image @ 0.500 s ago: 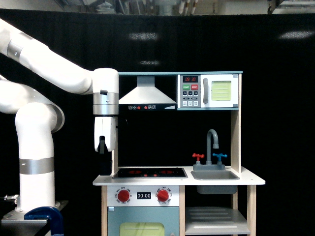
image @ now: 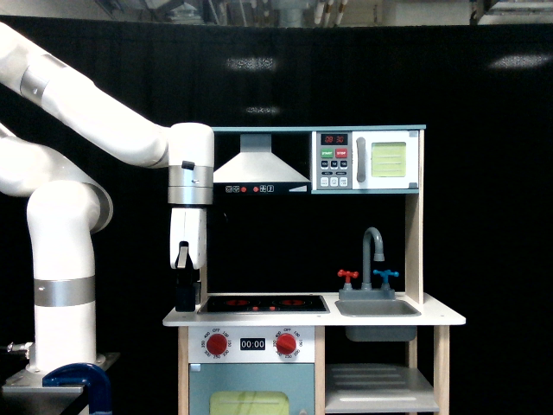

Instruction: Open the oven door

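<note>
Gripper (image: 185, 298) slightly rightward, oven door (image: 385, 160) shut.

A white counter (image: 432, 319) carries a black hob (image: 263, 303) at left, a grey sink (image: 377, 308) and tap (image: 372, 251) at right.

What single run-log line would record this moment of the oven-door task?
phase: approach | end effector: above stovetop's left end, state unclear | oven door: closed, handle untouched | contact: none
</note>
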Robot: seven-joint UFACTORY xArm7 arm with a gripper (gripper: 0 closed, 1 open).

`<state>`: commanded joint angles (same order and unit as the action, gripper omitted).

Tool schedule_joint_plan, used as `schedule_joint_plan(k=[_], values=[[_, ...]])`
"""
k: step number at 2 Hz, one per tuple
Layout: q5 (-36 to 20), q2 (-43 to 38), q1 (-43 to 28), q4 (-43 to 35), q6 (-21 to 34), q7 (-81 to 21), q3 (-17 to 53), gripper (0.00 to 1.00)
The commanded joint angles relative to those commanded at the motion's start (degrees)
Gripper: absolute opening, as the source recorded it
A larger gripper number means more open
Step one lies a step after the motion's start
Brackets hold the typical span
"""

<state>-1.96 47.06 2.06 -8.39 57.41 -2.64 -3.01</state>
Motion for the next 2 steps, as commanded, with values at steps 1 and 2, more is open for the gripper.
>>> schedule_joint_plan(k=[1,2], values=[[1.97,-7.73,-3.00,-3.35,-6.34,-11.42,3.02,1.00],[1.37,-20.52,-9.74,-13.73,-13.57,-33.25,10.82,1.00]])
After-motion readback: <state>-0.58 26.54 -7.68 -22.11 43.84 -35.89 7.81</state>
